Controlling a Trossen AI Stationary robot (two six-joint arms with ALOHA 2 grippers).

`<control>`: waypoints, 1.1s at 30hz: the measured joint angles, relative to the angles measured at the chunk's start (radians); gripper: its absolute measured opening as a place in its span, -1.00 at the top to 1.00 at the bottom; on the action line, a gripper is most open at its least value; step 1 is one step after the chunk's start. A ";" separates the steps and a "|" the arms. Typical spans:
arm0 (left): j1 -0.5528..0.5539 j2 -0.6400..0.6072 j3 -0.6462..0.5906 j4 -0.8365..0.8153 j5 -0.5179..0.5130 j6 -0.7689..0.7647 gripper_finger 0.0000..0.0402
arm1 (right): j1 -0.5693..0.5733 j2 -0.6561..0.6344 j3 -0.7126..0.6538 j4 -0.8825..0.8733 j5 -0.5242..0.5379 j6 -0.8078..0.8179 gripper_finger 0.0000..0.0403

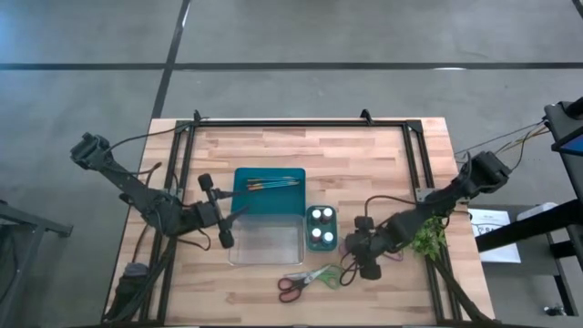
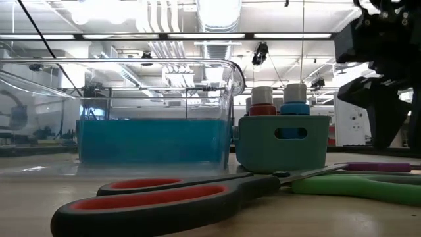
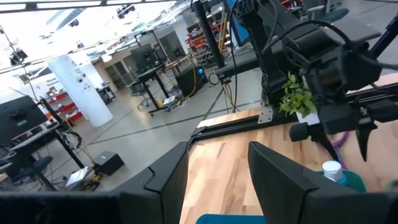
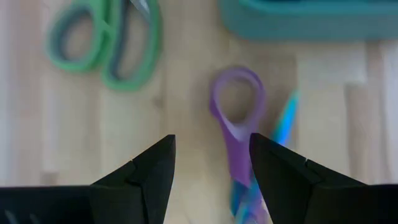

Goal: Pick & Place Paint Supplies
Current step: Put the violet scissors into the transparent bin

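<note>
Purple-handled scissors (image 4: 236, 118) lie flat on the wooden table, below my open right gripper (image 4: 211, 171), which points down with its fingers either side of the handle's shaft without touching it. Green-handled scissors (image 4: 102, 43) lie beside them, and red-handled scissors (image 1: 291, 287) lie nearer the table's front edge. Paint bottles (image 1: 320, 227) with white caps stand in a small teal container (image 2: 283, 141). Thin brushes (image 1: 271, 184) lie in a teal tray (image 1: 244, 196). My left gripper (image 3: 217, 174) hovers open and level at the left side of a clear container (image 1: 264, 244), with nothing between its fingers.
A green plant sprig (image 1: 428, 239) lies to the right of my right gripper (image 1: 351, 255). A black frame (image 1: 301, 123) borders the table's far edge and sides. Bare wood shows along the far side and at the near left.
</note>
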 joint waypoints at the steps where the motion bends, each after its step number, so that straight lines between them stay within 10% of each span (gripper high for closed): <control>1: 0.000 0.000 0.000 0.000 0.002 0.000 0.14 | 0.003 0.002 0.000 0.022 0.001 -0.003 -0.01; 33: 0.001 0.000 0.000 -0.004 0.034 -0.006 0.14 | 0.009 0.131 0.001 0.126 0.034 -0.058 0.00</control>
